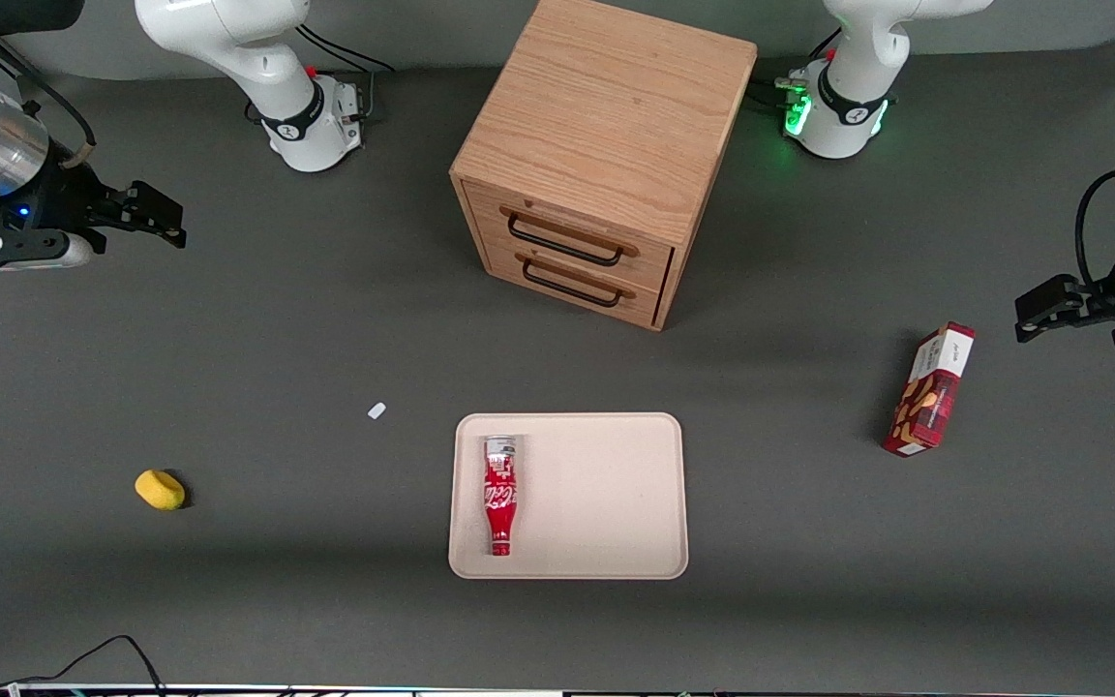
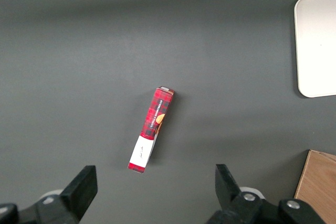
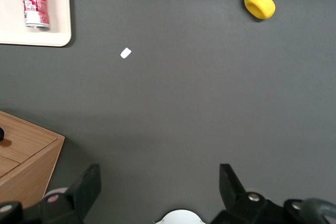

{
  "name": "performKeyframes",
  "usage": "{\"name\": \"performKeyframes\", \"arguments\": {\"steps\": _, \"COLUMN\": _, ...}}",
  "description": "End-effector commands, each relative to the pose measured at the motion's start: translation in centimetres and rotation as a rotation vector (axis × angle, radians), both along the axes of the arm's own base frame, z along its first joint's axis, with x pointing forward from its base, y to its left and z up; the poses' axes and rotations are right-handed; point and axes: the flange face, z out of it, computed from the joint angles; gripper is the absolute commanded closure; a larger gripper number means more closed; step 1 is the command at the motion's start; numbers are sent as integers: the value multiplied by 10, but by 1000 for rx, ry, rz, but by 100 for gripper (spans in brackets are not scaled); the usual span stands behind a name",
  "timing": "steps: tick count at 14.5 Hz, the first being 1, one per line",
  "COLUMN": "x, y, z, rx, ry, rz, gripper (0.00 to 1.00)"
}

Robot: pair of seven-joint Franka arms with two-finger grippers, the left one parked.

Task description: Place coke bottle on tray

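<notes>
a glossy red coke bottle (image 1: 499, 496) lies on the matt cream tray (image 1: 606, 503), the counter (image 1: 325, 329) is dull dark grey, the grained cabinet (image 1: 606, 145) wood, and the open-fingered end effector (image 1: 156, 223) matt black.

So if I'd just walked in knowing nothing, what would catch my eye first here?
Probably the red coke bottle lying on its side on the cream tray, near the tray's edge toward the working arm's end. Next, the big wooden drawer cabinet standing farther from the front camera than the tray. The gripper hangs open, well away above the working arm's end of the table.
</notes>
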Motion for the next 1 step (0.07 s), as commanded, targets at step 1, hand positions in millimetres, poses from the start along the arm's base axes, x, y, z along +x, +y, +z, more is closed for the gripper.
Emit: {"name": "performKeyframes", "arguments": {"steps": 1, "x": -1, "y": -6, "z": -2, "rx": -8, "ry": -1, "rz": 17, "gripper": 0}}
